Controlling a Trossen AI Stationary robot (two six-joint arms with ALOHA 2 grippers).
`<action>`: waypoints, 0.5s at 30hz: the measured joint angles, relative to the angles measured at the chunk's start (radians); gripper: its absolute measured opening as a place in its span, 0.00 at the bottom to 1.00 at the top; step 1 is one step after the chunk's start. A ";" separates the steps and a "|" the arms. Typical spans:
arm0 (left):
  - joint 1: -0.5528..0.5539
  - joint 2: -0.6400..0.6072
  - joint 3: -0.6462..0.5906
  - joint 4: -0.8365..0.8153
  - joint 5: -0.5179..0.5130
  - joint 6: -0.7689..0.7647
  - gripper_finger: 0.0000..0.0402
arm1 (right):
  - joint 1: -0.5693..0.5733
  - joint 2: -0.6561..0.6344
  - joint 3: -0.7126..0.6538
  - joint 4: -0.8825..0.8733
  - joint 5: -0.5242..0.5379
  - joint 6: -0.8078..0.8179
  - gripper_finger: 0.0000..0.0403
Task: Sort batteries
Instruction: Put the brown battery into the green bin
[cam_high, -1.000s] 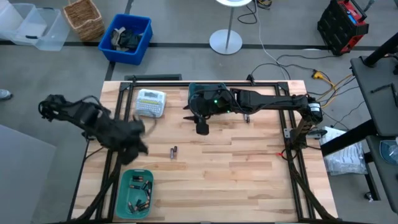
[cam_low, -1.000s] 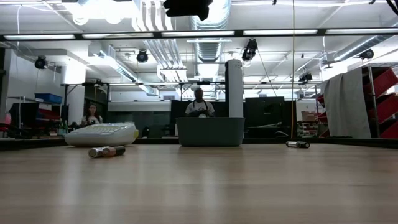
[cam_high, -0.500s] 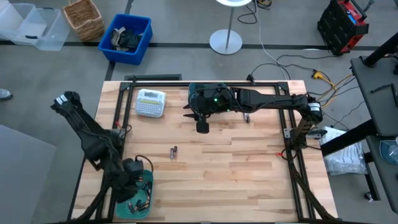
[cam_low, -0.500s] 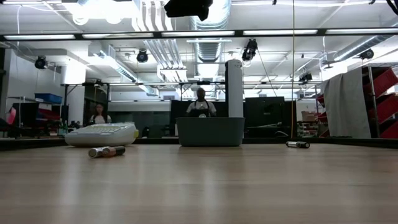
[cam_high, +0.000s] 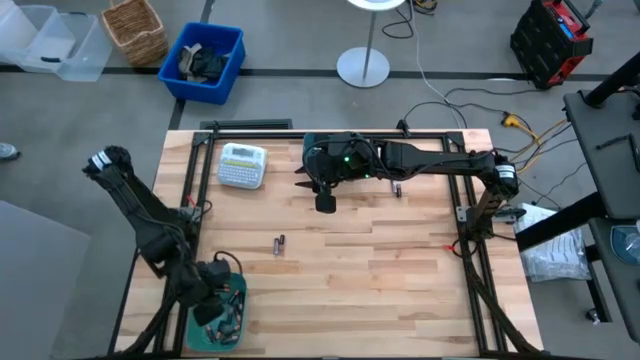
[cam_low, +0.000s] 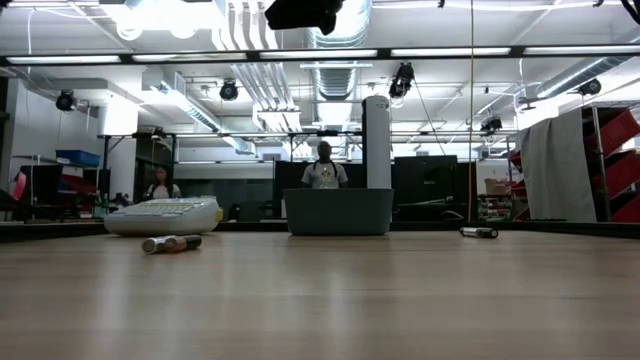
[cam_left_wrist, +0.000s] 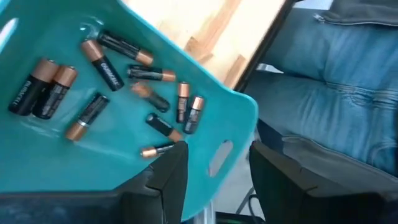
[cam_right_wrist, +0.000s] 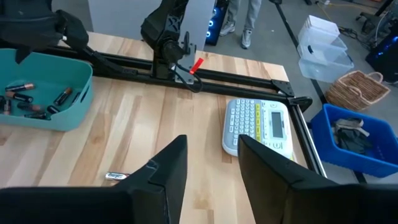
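Batteries (cam_left_wrist: 112, 93) lie loose in the teal bin (cam_left_wrist: 239, 118) at the near left corner of the table (cam_high: 380, 270), as we see in the left wrist view: two fat ones side by side, and a scatter of slimmer ones, black with copper ends, some touching or crossing each other. We see the left gripper (cam_left_wrist: 217, 165) hanging over that bin near its handle slot, its two dark fingers (cam_left_wrist: 168, 174) spread apart with nothing between them. From above, the left arm reaches down along the table's left edge and covers part of the bin (cam_high: 236, 318).

Two more batteries (cam_high: 280, 242) rest together on the bare wood, well apart from the bin and nearer the table's middle; in the low view we see them side by side (cam_low: 170, 243) in front of the white label maker (cam_low: 163, 215). Another battery (cam_high: 397, 188) lies just beside the right arm, near the far edge.

We find the right gripper (cam_right_wrist: 208, 162) held above the far middle of the table, near a second teal bin (cam_high: 322, 147). Its fingers (cam_right_wrist: 168, 165) stand apart and hold nothing. Its camera looks across at the label maker (cam_right_wrist: 261, 126) and the bin with batteries (cam_right_wrist: 43, 90).

Two people (cam_low: 322, 165) stand in the room behind the table.
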 joint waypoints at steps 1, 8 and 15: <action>0.000 -0.003 0.008 -0.001 0.000 0.000 0.38 | 0.000 0.000 0.000 0.000 0.000 0.000 0.34; 0.000 -0.029 0.112 -0.078 -0.094 0.011 0.38 | -0.002 0.000 -0.001 0.000 0.002 0.000 0.34; 0.020 -0.028 0.308 -0.302 -0.448 0.175 0.38 | -0.022 0.000 -0.001 0.000 0.034 0.038 0.29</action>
